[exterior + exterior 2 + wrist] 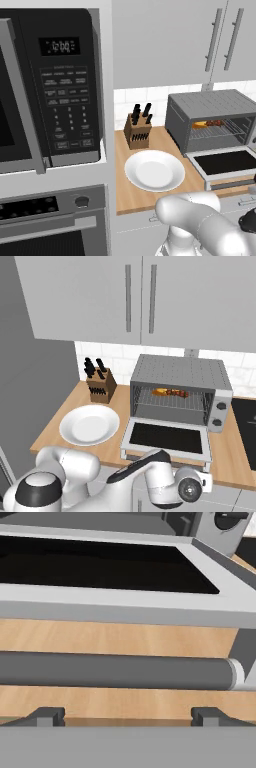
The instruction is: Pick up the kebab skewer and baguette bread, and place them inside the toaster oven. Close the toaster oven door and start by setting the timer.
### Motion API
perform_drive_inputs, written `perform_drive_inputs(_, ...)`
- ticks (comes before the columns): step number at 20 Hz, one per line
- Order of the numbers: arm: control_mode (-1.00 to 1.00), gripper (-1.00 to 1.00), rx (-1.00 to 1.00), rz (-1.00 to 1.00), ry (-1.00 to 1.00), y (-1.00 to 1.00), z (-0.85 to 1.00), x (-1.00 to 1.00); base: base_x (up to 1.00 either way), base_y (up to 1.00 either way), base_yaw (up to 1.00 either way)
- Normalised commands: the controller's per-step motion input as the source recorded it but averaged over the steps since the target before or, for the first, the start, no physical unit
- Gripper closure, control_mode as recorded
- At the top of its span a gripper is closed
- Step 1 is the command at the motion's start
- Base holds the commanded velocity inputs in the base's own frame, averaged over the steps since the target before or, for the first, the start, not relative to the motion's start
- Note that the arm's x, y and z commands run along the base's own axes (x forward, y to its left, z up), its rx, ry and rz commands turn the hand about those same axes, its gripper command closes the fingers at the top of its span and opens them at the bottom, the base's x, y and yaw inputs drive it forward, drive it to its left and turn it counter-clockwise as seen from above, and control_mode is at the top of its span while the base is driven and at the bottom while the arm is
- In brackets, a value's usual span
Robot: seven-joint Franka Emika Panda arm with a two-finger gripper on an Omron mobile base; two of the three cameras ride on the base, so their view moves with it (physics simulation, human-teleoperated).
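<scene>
1. Tool point(128, 716) is spread wide, gripping nothing, just below the toaster oven door point(125, 607) handle.
2. Door's dropped flat over the tabletop point(227, 448).
3. Kebab skewer point(177, 392) and baguette bread point(160, 391) lie on the toaster oven point(180, 373) rack.

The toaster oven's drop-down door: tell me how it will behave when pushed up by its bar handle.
The grey-framed, dark-glass toaster oven door lies flat open, so it probably swings up stiffly on a rear hinge rather than flexing. Its smooth round grey bar handle could slip against the open gripper, whose fingertips sit just below it. The glass panel suggests pushing gently.
</scene>
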Motion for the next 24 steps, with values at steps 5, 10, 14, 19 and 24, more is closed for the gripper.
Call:
perform_drive_inputs(5, -1.0, -1.0, 0.0, 0.0, 0.0, 0.0, -0.13, 0.01, 0.0, 0.0, 0.0)
perform_drive_inputs(10, -1.0, -1.0, 0.0, 0.0, 0.0, 0.0, 0.0, 0.04, 0.0, 0.0, 0.0)
perform_drive_inputs(14, -1.0, -1.0, 0.01, 0.0, 0.0, 0.0, 0.06, 0.05, 0.0, 0.0, 0.0)
perform_drive_inputs(19, -1.0, -1.0, 0.0, 0.0, 0.0, 0.0, 0.02, 0.03, 0.0, 0.0, 0.0)
perform_drive_inputs(24, -1.0, -1.0, 0.0, 0.0, 0.0, 0.0, 0.0, 0.06, 0.0, 0.0, 0.0)
